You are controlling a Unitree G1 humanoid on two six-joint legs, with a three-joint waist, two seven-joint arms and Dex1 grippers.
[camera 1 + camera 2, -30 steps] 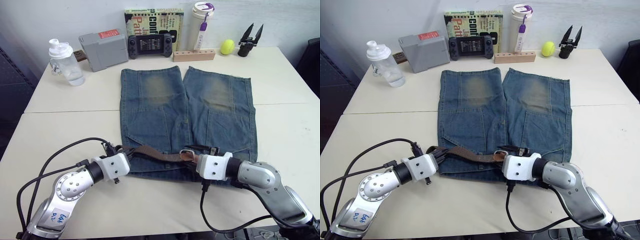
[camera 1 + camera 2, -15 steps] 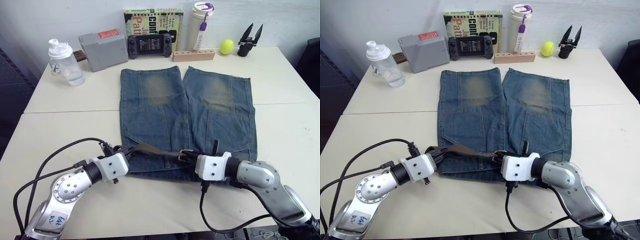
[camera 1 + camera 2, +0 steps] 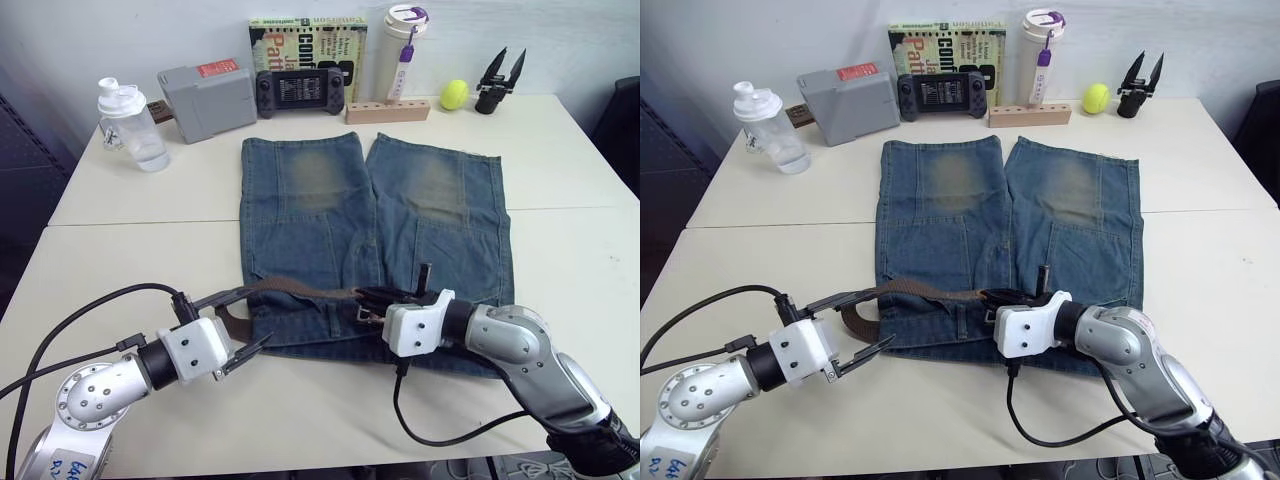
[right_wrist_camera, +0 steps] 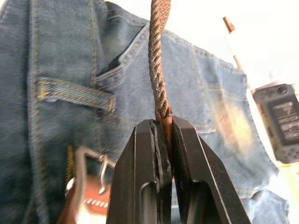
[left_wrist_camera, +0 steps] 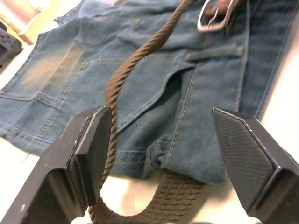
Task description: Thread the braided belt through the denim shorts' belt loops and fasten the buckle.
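Two containers stand at the desk's [image 3: 120, 240] far edge: a clear shaker bottle [image 3: 130, 126] and a tall white tumbler [image 3: 392, 50], contents unseen; a grey box [image 3: 207, 99], game console [image 3: 304, 90] and yellow ball [image 3: 454, 94] sit nearby. Denim shorts [image 3: 370, 235] lie flat mid-desk. The right hand [image 3: 372, 300] pinches the braided belt [image 3: 300, 293] beside the buckle [image 5: 215, 18]; the left hand [image 3: 232, 325] gapes wide around the belt's looped end.

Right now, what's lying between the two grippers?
In the left eye view, the braided belt spans from the open left gripper across the denim shorts waistband to the right gripper pinching it.
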